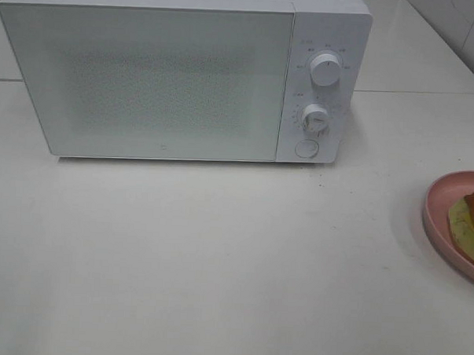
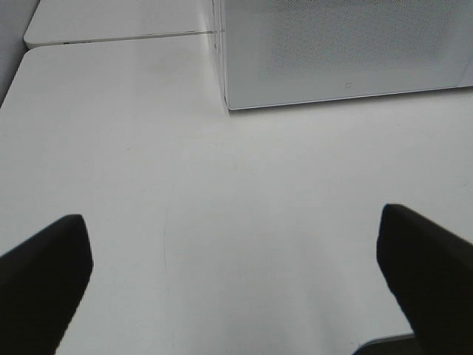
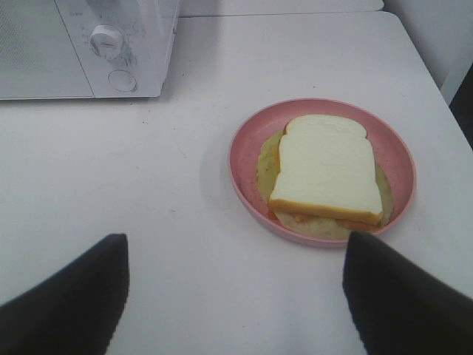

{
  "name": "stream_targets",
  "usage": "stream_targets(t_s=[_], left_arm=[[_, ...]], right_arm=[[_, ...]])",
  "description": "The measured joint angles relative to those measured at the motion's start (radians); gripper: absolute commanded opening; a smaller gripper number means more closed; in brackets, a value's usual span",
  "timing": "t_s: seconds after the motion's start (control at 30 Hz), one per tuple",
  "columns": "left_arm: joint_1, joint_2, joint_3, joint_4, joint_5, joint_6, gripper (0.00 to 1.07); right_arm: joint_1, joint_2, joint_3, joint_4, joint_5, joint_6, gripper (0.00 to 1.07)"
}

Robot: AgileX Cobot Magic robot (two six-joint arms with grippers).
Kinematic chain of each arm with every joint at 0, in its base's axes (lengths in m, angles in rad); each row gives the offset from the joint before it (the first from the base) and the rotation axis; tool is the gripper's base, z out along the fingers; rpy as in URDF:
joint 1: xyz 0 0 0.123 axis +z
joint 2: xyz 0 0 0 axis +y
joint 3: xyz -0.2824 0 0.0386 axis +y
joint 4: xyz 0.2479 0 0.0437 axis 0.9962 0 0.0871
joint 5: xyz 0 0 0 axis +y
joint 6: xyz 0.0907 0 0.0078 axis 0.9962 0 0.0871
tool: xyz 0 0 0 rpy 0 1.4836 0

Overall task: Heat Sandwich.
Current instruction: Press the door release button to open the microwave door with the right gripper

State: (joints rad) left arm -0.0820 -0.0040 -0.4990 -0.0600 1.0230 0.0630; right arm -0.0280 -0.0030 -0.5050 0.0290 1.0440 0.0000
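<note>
The right gripper [image 3: 236,248] hung with its dark fingers spread wide and nothing between them, low over the white table [image 1: 217,263]. The left gripper [image 2: 233,225] was likewise splayed and empty, facing bare tabletop with the microwave [image 2: 340,52] beyond it. Neither gripper showed in the high view.

Ahead and to the right of the right gripper, well apart from its tips, the sandwich [image 3: 325,166] sat on a round pink plate [image 3: 238,159]. Seen from the high camera, plate and sandwich lay at about four o'clock from the microwave, hard against the picture's three o'clock edge and partly cut off by the frame. That put the right arm plainly the nearer of the two.

The sandwich's long axis appeared to run roughly along the right gripper's line of reach, domed end away, square end toward it, skewed slightly.

Its top slice was thick, smooth and white, edged in golden-brown crust. A pale yellow-green filling spread out past the bread onto the plate. The sandwich sat inside the rim and well clear of the microwave, whose door was shut.
</note>
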Motion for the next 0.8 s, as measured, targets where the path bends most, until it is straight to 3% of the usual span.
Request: stream_targets(t_s=[0.8], left_arm=[[0.0, 0.0, 0.0, 0.0, 0.0, 0.0, 1.03]], right_arm=[[0.0, 0.0, 0.0, 0.005, 0.0, 0.0, 0.76]])
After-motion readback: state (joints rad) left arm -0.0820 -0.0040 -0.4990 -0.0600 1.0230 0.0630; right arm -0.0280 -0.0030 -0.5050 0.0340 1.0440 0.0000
